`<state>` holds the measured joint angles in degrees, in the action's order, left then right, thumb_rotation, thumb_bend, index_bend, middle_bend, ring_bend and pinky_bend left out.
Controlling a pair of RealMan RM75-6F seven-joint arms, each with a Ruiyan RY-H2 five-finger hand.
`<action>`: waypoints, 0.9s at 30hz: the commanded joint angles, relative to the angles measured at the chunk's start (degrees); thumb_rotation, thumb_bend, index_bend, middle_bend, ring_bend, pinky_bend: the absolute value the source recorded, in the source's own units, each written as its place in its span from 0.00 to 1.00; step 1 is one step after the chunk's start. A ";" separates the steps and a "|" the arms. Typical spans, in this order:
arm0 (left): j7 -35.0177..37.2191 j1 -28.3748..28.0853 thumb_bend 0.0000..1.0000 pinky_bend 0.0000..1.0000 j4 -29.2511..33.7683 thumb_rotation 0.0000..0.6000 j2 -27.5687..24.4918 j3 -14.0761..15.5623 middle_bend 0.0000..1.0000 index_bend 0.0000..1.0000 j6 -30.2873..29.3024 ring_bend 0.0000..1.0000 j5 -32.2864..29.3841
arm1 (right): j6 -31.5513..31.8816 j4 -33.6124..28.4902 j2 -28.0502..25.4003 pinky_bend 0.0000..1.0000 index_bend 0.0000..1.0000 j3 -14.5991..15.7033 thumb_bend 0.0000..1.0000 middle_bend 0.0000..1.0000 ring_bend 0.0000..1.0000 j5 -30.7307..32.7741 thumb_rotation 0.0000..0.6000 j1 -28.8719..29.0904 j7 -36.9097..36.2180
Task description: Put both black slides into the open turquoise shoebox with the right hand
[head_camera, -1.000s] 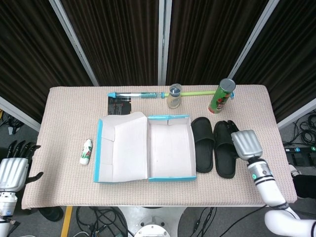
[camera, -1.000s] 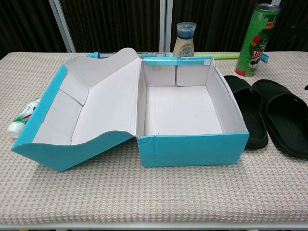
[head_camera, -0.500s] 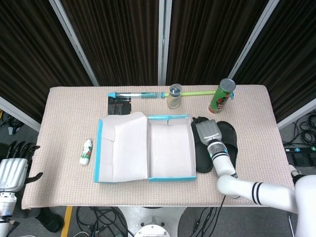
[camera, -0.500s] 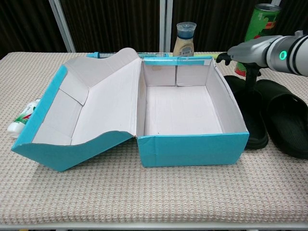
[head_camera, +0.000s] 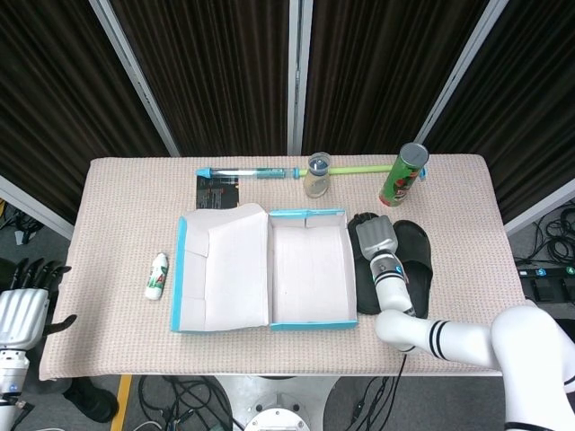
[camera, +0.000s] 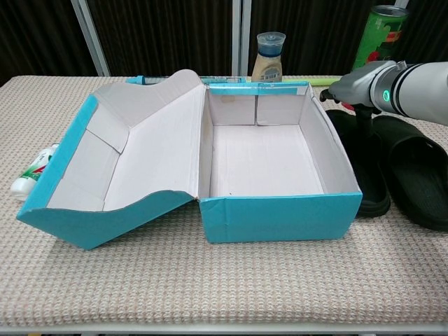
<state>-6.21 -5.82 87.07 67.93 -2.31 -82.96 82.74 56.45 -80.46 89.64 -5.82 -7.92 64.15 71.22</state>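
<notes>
Right hand (head_camera: 376, 237) over the near slide (head_camera: 367, 285) beside the shoebox (head_camera: 311, 269), close to its right wall; grip impossible to tell. Far slide (head_camera: 416, 262) just beyond, with bare table (head_camera: 467, 224) to its right. Barely shifted from half a second ago. Left hand (head_camera: 25, 303) off the table's left edge, fingers apart.
</notes>
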 commanded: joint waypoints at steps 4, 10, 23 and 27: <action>-0.24 0.05 0.00 0.05 0.14 1.00 -0.09 -0.01 0.14 0.22 0.18 0.08 -0.26 | -1.44 2.53 1.24 0.88 0.02 1.93 0.10 0.12 0.74 1.34 1.00 1.47 2.73; -0.29 0.03 0.00 0.05 0.24 1.00 -0.08 -0.09 0.14 0.22 0.19 0.08 -0.32 | -2.04 4.92 2.78 0.88 0.06 3.62 0.12 0.13 0.74 1.14 1.00 1.98 4.03; 0.76 -0.04 0.00 0.05 0.36 1.00 -0.48 0.10 0.14 0.22 0.64 0.08 -0.07 | -5.92 9.38 4.49 0.91 0.39 5.21 0.26 0.30 0.78 -7.24 1.00 0.49 -1.25; 0.51 0.08 0.00 0.05 0.59 1.00 -0.45 0.06 0.14 0.22 0.39 0.08 -0.11 | -7.11 10.56 3.81 0.93 0.51 4.92 0.27 0.36 0.80 -13.87 1.00 -1.19 -6.95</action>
<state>-5.59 -5.76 87.63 67.48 -2.24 -82.54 82.64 50.26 -70.82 93.83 -0.82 -18.51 64.11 67.37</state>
